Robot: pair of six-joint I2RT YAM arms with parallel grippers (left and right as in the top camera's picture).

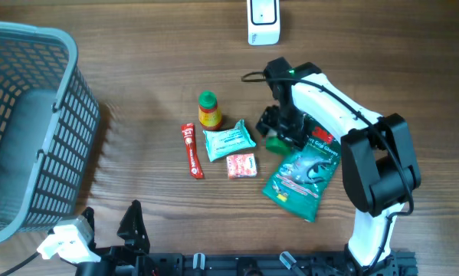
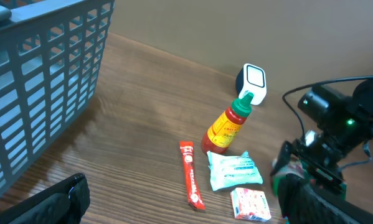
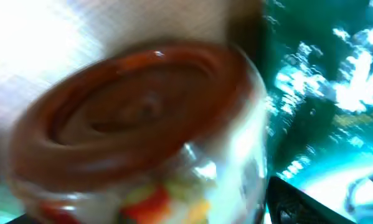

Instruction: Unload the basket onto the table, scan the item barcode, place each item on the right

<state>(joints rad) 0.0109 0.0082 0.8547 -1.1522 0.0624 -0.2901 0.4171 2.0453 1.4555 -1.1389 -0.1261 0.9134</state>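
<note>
Evidently the step in hand is the pick. The right arm [image 1: 329, 100] is down over the jar [image 3: 142, 137], which sits just beside the pouch [image 1: 302, 176] on its scanner-ward side.

Jar vs right jaws: the wrist view is blurred and the jar fills it, with the brown base towards the camera and the clear wall and coloured label below. We judge the jar to be directly in front of the jaws and very close. The fingers themselves do not show clearly, so we cannot tell whether they stand around it or touch it, but they are wide open. We also cannot tell whether the jar stands upright or leans.

Left jaws: wide, empty, high over the surface [image 1: 137, 77], well apart from the pouch.

Notes for a clean grasp (our judgement):
- Centre the jaws across the jar's body below the lid, since a rim hold may slip.
- The wall looks smooth and round, so we should close squarely or it may twist or roll out.
- Lift straight up so the pouch edge is not dragged along.
- No barcode is visible yet. We expect to turn the label towards the scanner [image 1: 263, 21], which stands well beyond the pouch.
</note>
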